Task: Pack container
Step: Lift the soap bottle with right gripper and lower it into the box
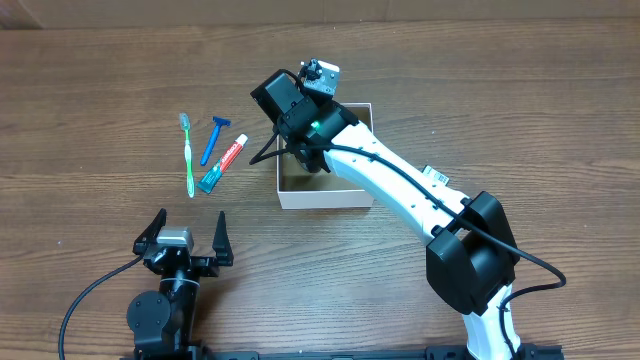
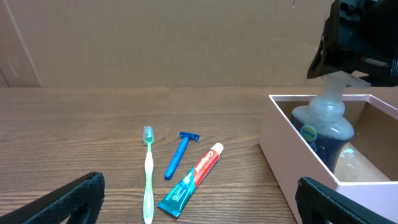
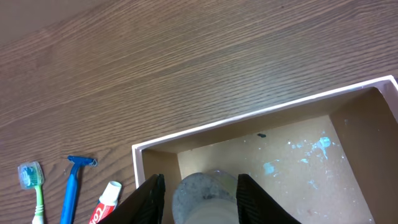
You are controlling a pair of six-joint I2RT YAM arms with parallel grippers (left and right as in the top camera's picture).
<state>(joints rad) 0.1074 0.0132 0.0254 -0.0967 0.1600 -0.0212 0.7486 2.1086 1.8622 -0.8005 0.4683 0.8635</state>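
The container, a square shallow cardboard box with white walls and a tan inside, sits mid-table; it also shows in the left wrist view and the right wrist view. A dark pump bottle stands upright in the container's left part. My right gripper is over it, its fingers close around the bottle's pump top. A green toothbrush, a blue razor and a toothpaste tube lie left of the container. My left gripper is open and empty near the front edge.
The right arm reaches across the container from the front right. A brown cardboard wall stands behind the table in the left wrist view.
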